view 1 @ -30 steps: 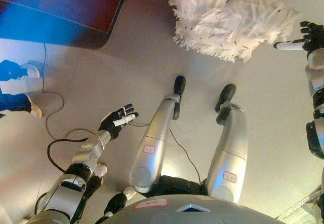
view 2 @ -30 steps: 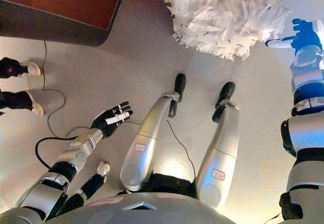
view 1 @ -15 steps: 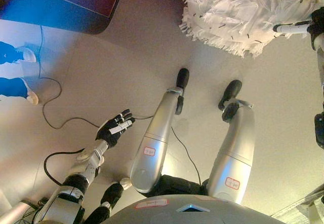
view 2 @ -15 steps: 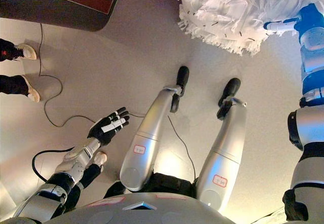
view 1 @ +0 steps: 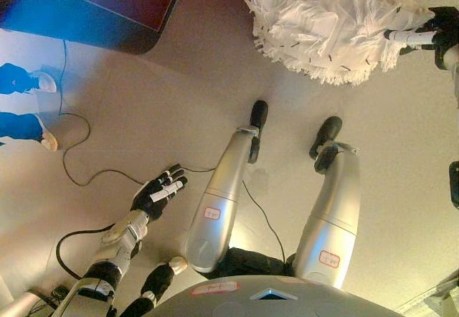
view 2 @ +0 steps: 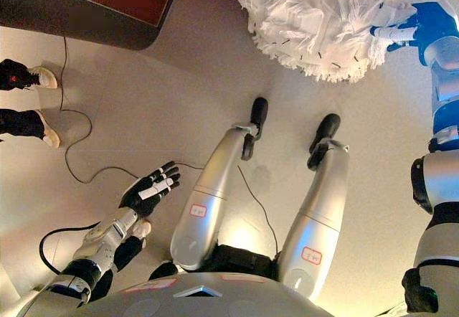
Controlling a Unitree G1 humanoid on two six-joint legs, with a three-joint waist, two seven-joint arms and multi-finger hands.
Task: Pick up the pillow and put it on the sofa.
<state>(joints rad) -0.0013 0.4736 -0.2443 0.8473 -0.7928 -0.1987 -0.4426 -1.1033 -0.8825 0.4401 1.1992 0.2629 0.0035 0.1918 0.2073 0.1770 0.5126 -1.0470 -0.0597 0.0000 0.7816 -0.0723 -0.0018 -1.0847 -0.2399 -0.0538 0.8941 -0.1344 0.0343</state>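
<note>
on the floor ahead lies the white fringed pillow (view 1: 323, 26); right hand (view 1: 434, 36) touches its right edge, grasp cannot be told. left hand (view 1: 159, 191) hangs released, low. reach step; next needs a firm hold, then lift.

The pillow (view 1: 323, 26) runs off the top edge; the right hand (view 1: 437, 34) sits at its right end, cut by the frame, its grip unclear

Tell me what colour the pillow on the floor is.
White, shaggy, flecked with small dark marks; the pillow shows best in the left eye view.
</note>
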